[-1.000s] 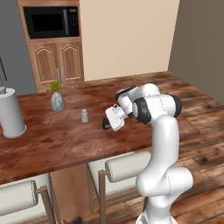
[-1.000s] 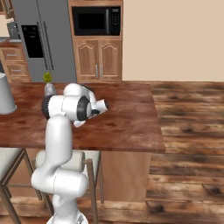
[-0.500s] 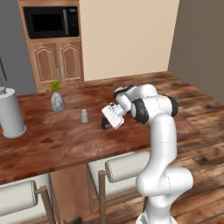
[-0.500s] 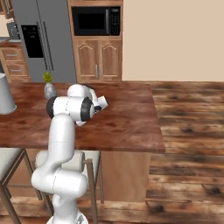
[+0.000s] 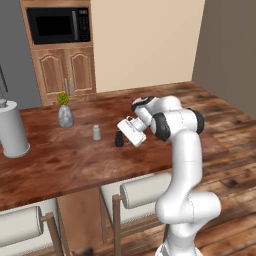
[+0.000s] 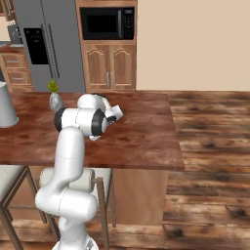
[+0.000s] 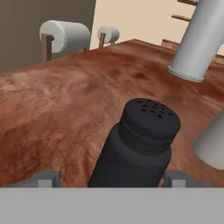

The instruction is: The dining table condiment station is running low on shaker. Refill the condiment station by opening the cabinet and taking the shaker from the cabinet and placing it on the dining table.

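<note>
Gripper (image 5: 125, 136) spread wide, finger tips (image 7: 46, 178) standing clear on either side of the black shaker (image 7: 136, 142), grasping nothing. Shaker upright on the dining table (image 5: 75, 160), just beside the pale grey shaker (image 5: 97, 132). Farther along the tabletop: grey vase with green sprig (image 5: 65, 114), then white paper-towel roll (image 5: 12, 130).

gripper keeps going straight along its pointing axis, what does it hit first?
The black shaker with a perforated cap: in the hand view it stands on the reddish-brown dining table directly between the tips of the open gripper. Beyond it probably bare tabletop; depth is unclear.
</note>
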You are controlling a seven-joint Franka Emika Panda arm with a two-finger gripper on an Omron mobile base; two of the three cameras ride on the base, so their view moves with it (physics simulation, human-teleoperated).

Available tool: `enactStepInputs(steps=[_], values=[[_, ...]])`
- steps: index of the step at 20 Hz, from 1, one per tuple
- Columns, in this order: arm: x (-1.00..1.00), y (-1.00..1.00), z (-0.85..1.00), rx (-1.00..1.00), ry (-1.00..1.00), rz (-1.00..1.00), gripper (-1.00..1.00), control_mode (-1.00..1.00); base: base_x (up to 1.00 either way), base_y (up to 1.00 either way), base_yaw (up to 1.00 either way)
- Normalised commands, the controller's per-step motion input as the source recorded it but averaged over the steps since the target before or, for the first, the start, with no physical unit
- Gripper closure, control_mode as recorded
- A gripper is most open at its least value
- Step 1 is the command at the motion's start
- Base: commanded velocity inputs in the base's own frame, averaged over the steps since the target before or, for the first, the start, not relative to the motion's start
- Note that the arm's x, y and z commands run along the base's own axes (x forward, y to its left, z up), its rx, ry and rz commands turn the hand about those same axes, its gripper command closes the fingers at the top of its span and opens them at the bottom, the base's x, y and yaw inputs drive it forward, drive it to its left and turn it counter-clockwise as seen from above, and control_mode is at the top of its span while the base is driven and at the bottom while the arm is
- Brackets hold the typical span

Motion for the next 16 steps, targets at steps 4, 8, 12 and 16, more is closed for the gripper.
enactStepInputs(steps=[4,8,12,16], values=[[-0.12,-0.08,0.00,0.00,-0.14,0.01,-1.00,-1.00,0.00,0.00,0.00],[-0.06,-0.08,0.12,0.00,-0.17,0.00,-1.00,-1.00,0.00,0.00,0.00],[0.02,-0.18,0.19,0.00,-0.21,0.00,-1.00,-1.00,0.00,0.00,0.00],[0.16,-0.21,0.28,0.00,-0.23,0.00,-1.00,-1.00,0.00,0.00,0.00]])
